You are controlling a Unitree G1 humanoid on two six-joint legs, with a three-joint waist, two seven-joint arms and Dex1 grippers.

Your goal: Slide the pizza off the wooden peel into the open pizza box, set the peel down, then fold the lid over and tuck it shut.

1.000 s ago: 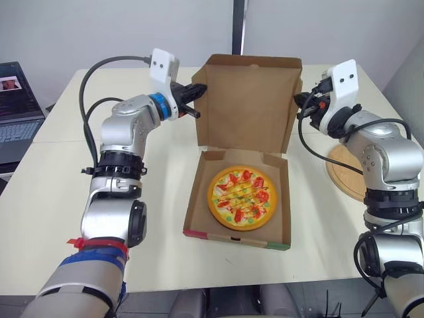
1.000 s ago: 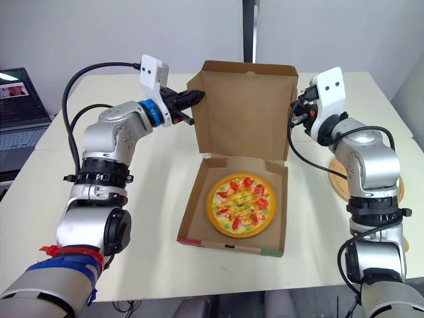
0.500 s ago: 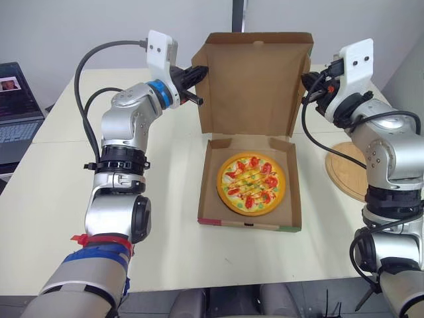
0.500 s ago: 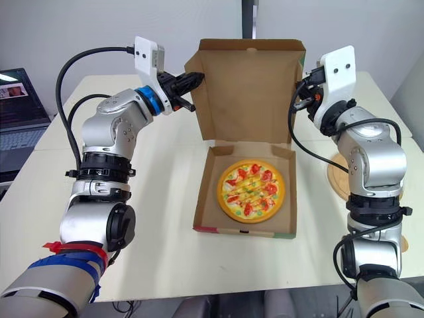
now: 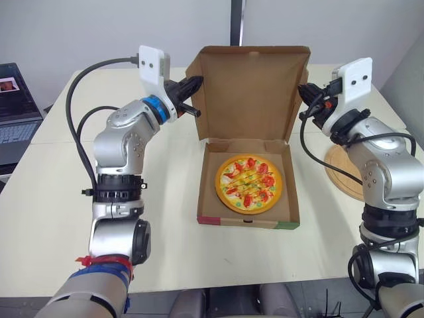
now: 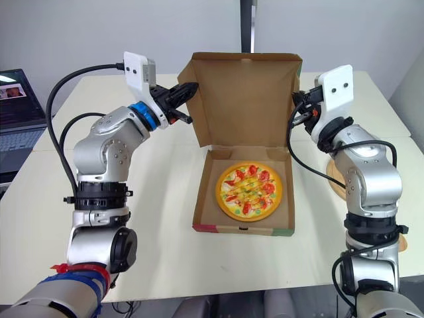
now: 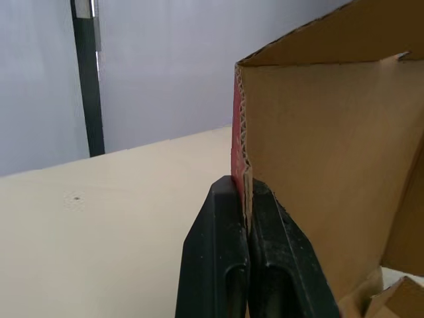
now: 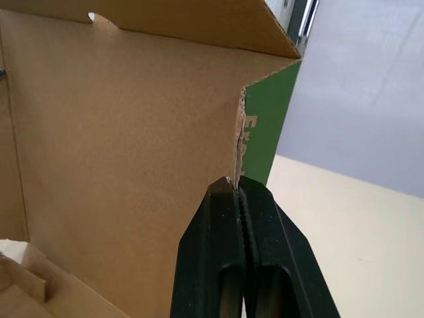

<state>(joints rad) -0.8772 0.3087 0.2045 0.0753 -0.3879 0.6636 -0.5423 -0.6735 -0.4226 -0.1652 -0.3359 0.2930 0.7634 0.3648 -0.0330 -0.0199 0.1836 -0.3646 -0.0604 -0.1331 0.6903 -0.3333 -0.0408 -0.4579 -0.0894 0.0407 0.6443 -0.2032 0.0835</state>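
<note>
- The pizza (image 5: 249,183) lies flat in the open pizza box (image 5: 246,220), mid-counter (image 5: 53,192).
- The lid (image 5: 246,93) stands upright. The left end effector (image 7: 242,187) is clamped on its left edge, the right end effector (image 8: 236,183) on its right edge.
- The peel (image 5: 339,173) lies on the counter to the right, partly hidden by the right arm.
- Since a second ago the box has turned squarer and sits nearer the peel.

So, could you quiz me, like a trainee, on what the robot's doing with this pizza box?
1. True or false: the round, topping-covered pizza lies inside the brown cardboard pizza box.
2. Fill in: the round wooden peel lies on the cream table on the robot's ____ side of the box.
3. What do the left hand and right hand pinch? A) the side edges of the box's upright lid; B) the pizza; C) the peel.
Key: 1 true; 2 right; 3 A.
</note>
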